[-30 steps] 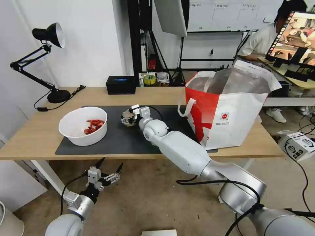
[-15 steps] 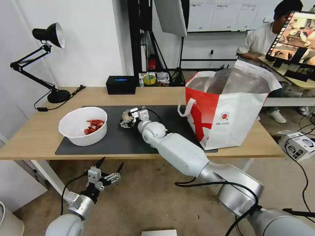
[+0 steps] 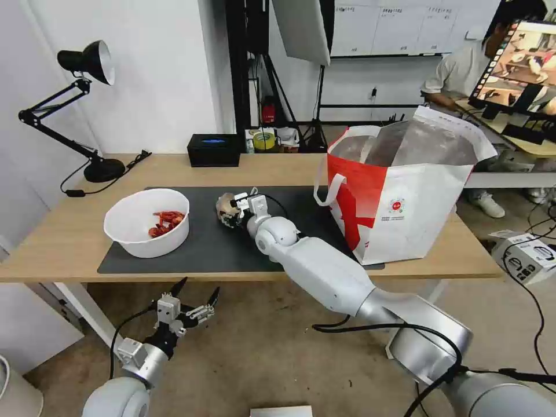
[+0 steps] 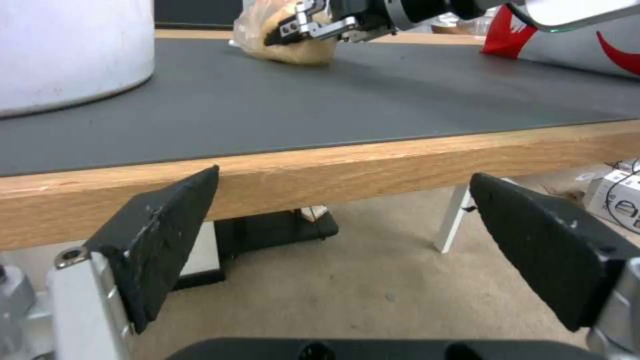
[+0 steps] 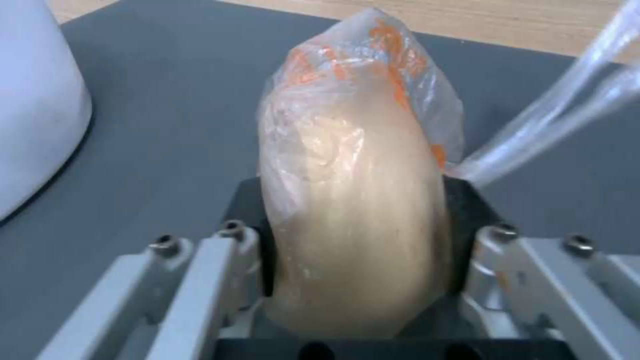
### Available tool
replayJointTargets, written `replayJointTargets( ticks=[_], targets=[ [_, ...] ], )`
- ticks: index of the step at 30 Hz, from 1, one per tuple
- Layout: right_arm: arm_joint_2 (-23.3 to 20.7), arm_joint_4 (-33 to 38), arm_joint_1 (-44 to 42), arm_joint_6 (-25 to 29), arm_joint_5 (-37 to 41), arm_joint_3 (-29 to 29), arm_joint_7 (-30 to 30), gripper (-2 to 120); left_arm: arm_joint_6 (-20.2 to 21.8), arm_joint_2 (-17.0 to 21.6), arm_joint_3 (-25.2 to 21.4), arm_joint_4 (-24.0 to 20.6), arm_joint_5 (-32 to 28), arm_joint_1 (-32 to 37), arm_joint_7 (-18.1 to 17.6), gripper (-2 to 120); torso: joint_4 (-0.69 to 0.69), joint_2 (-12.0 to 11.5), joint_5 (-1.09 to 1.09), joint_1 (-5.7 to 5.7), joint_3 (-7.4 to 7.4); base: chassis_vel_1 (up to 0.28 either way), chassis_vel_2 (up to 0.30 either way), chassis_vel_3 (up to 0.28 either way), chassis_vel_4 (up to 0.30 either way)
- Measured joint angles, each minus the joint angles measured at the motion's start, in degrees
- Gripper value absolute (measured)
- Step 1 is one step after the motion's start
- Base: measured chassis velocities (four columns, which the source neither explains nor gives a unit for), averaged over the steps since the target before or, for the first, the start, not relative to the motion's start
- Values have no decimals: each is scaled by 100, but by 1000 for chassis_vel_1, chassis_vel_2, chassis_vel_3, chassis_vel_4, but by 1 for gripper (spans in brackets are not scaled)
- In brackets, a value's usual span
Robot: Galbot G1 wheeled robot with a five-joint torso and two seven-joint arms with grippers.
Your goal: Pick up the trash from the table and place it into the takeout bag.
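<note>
left gripper (image 3: 193, 298): parked below the table's near edge at about 7 o'clock from the mat's centre, jaws spread, empty. No risk unless it rises under the edge.
right gripper (image 5: 353, 250): clenched on the knotted clear bag (image 5: 353, 200), pads pressing both flanks of the beige lump; the bag looks low over the mat or just on it, can't tell which.
slip risk: the film is slick and the lump soft; it bulges out past the pads, so a fast lift or swing could squeeze it free.
tail risk: the loose knotted tail (image 5: 553, 120) trails off to one side and could snag the rim on the way in.
bowl (image 3: 146, 222): on the mat at about 9 o'clock from the bag, apart from it. A leftward drift of the arm could knock it and spill the shells.
takeout bag (image 3: 399, 191): at about 3 o'clock, mouth open, standing on the table (image 3: 58, 243). A low carry would hit its near wall or handle (image 3: 327, 188) and shove it.
</note>
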Motion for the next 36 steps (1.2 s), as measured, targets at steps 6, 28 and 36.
replayJointTargets(
  ticks=[6,28,36],
  targets=[
    [-190,224,-62,-1,123,-3,37,20,1,38,14,-1,-8,-13,0,100,-1,0,0,0,0,0,0,0,0],
    [-1891,3647,-520,299,402,900,237,6,7,10,-111,-227,22,189,-10,100,-2,0,1,0,0,0,0,0,0],
    [-3261,5265,-857,327,823,1982,205,6,11,-36,-77,-342,115,214,-27,100,-2,1,2,0,0,0,0,0,0]
  ],
)
